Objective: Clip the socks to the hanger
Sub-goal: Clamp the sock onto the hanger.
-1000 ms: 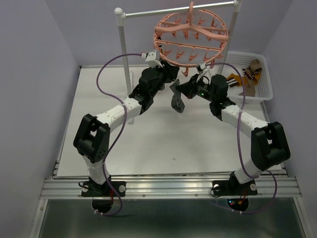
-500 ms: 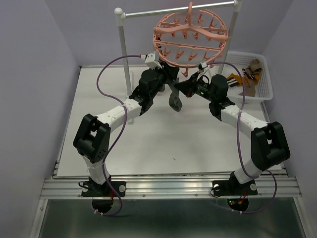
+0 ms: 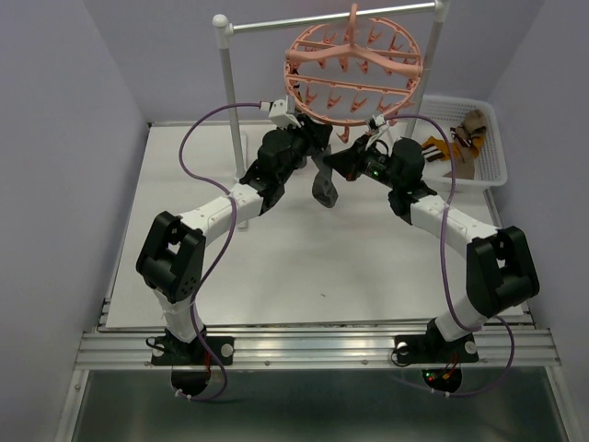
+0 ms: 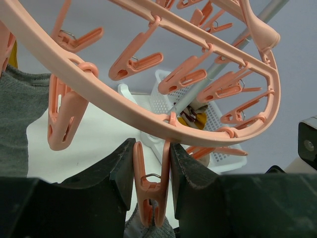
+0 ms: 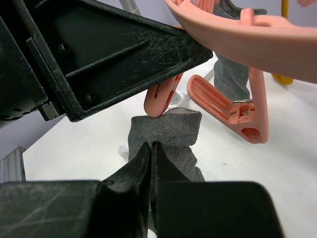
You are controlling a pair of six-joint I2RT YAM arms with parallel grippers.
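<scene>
Left tool point(image 4: 151, 154) is closed on one clip point(image 4: 148, 198) under the hanger point(image 4: 106, 87) rim, pressing both its sides. Right tool point(image 5: 151, 148) is pinched fully on the grey sock point(image 5: 166, 129). The sock hangs lengthwise directly below that clip, top edge at its mouth, apparently not yet gripped.

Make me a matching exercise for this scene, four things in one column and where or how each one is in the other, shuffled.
Column one:
1. left gripper
2. right gripper
3. hanger
4. basket

Column two:
A. hangs from the metal rail
B. shut on the grey sock
C. at the table's far right, socks inside
D. fingers pressed on either side of a pink clip

Pairs: 1-D, 2-B, 3-A, 4-C
</scene>
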